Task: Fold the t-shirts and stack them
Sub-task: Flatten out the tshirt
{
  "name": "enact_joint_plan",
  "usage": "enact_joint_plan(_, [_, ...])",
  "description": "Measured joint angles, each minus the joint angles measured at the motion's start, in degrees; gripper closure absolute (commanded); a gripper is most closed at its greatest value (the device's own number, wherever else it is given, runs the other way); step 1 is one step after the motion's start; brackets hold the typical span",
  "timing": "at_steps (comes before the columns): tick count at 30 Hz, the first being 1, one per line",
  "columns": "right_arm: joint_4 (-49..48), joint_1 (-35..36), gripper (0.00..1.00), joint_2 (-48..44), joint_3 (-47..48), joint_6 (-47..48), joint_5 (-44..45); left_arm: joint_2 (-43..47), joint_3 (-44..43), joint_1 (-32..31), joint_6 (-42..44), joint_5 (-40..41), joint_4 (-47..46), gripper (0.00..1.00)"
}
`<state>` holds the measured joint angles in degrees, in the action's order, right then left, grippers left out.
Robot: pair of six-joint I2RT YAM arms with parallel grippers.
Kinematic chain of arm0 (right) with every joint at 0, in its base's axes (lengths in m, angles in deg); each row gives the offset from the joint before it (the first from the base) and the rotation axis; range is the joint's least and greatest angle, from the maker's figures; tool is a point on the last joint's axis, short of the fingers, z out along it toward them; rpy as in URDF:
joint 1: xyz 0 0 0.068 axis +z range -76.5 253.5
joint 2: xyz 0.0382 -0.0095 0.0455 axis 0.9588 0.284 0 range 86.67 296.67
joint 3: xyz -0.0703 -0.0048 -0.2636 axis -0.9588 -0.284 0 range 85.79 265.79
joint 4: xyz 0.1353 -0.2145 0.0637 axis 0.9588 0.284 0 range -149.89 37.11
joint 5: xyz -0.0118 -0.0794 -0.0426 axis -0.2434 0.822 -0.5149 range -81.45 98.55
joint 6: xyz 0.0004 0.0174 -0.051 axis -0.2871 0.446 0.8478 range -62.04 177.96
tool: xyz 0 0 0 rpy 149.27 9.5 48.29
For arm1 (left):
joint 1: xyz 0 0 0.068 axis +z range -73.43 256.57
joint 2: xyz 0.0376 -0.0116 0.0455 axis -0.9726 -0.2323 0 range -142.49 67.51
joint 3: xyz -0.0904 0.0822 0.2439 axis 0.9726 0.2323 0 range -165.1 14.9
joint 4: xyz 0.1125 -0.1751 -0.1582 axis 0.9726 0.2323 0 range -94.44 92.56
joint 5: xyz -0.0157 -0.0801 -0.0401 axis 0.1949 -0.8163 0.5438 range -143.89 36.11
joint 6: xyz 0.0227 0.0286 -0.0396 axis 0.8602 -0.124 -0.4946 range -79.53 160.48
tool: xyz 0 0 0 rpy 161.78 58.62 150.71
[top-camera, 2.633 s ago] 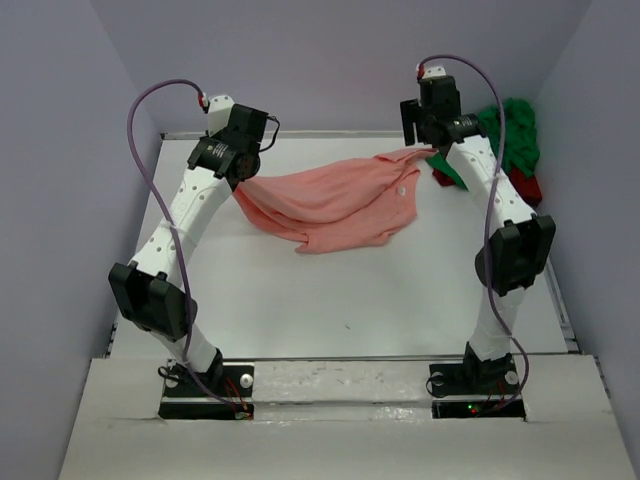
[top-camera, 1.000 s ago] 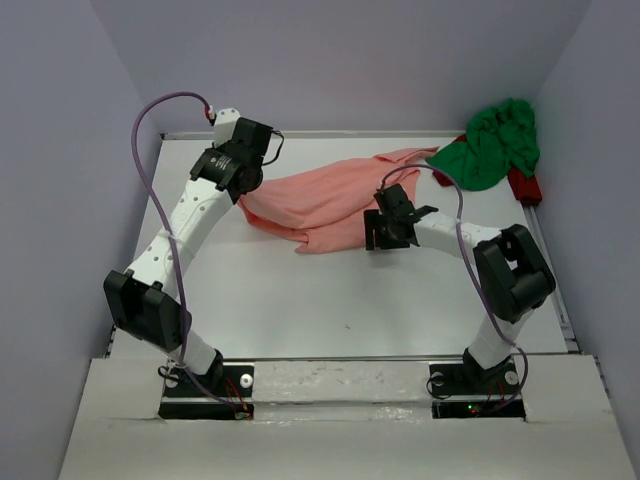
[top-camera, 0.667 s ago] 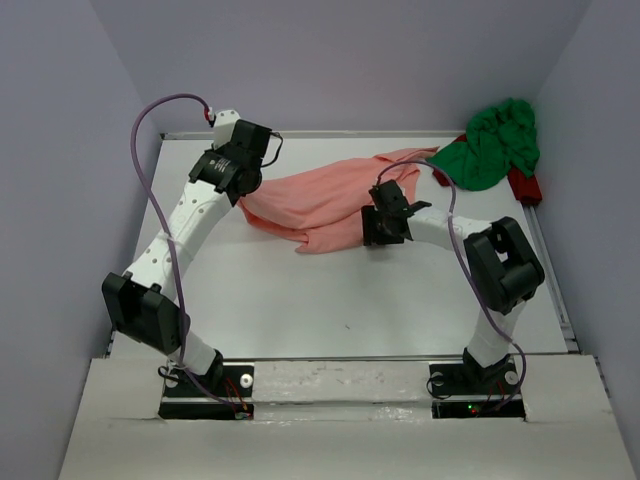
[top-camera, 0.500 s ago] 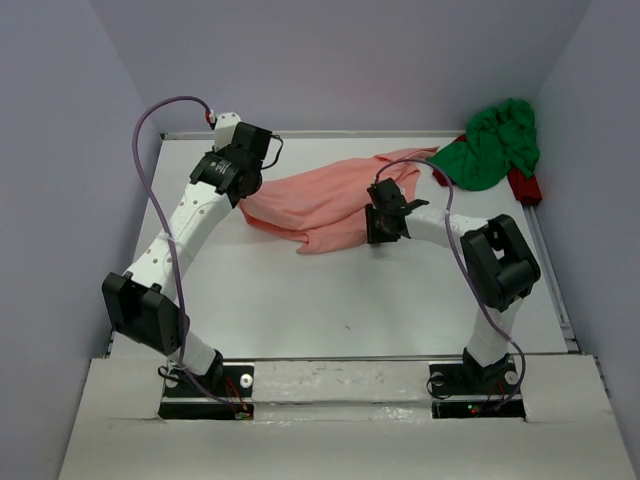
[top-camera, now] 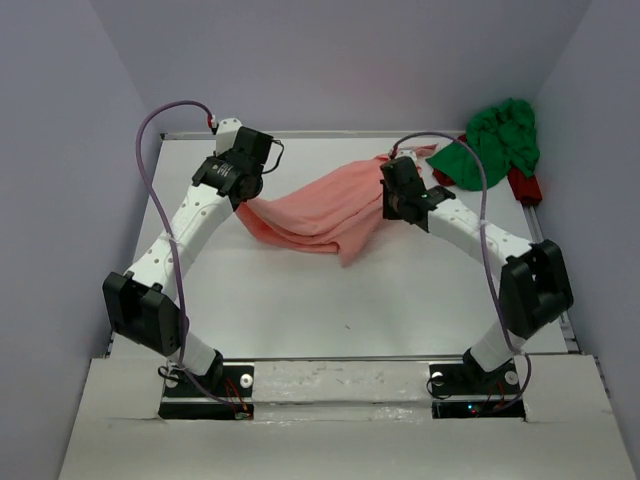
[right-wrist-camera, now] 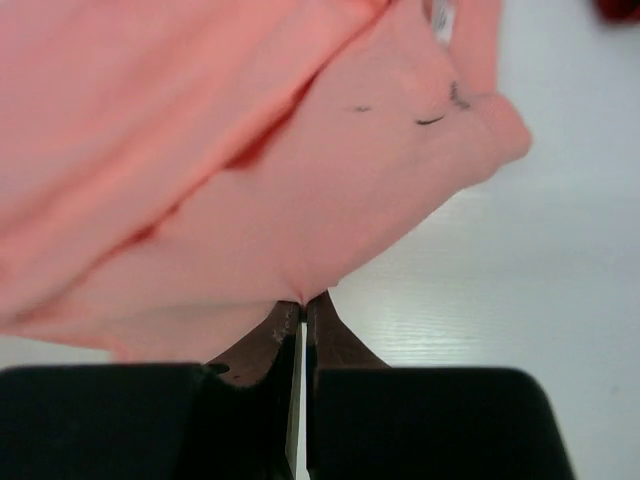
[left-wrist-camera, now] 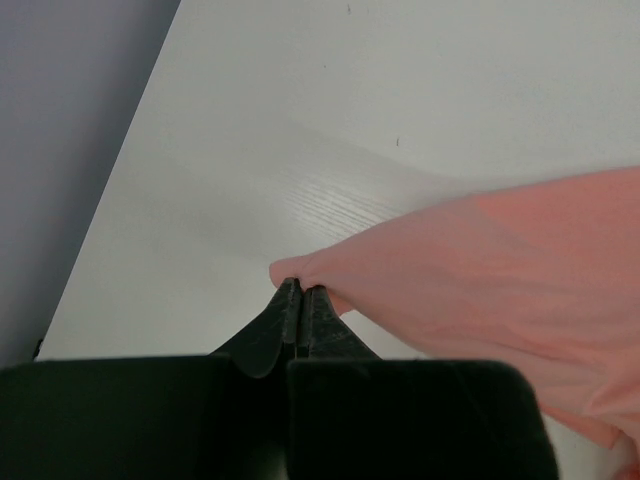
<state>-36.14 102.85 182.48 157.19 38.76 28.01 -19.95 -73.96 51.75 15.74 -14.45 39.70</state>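
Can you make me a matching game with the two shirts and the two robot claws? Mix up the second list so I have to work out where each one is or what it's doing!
Things:
1. pink t-shirt
2. green t-shirt
3. left gripper
4. right gripper

Places and states:
A. shut on the pink t-shirt's end nearer the green t-shirt
B. bunched up in the far right corner
C. stretched between both grippers
D. shut on the pink t-shirt's end nearer the left wall

Pairs: 1-C, 2-B, 3-D, 4-A
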Motion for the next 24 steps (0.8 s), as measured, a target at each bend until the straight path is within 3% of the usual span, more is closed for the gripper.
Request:
enact_joint_plan(8, [7.41, 1.51, 1.00, -15.34, 15.98, 3.72, 5.70, 0.00, 0.02, -1.66, -1.22, 0.15, 0.70, 1.00])
enact_joint_plan(13, [14.43, 7.04, 1.00, -21.51, 18.53, 3.17, 7.02, 0.00, 0.02, -2.82, -1.68, 0.37, 1.57, 1.00])
enact_joint_plan(19, [18.93, 7.48, 1.00, -18.38, 19.98, 2.89, 7.19, -0.02, -0.17, -3.21, -1.75, 0.94, 2.40, 1.00])
enact_joint_plan(24, [19.43, 6.97, 1.00, -5.14, 27.28, 4.24, 7.41, -0.70, -1.57, -3.21, -1.97, 1.92, 3.63, 1.00])
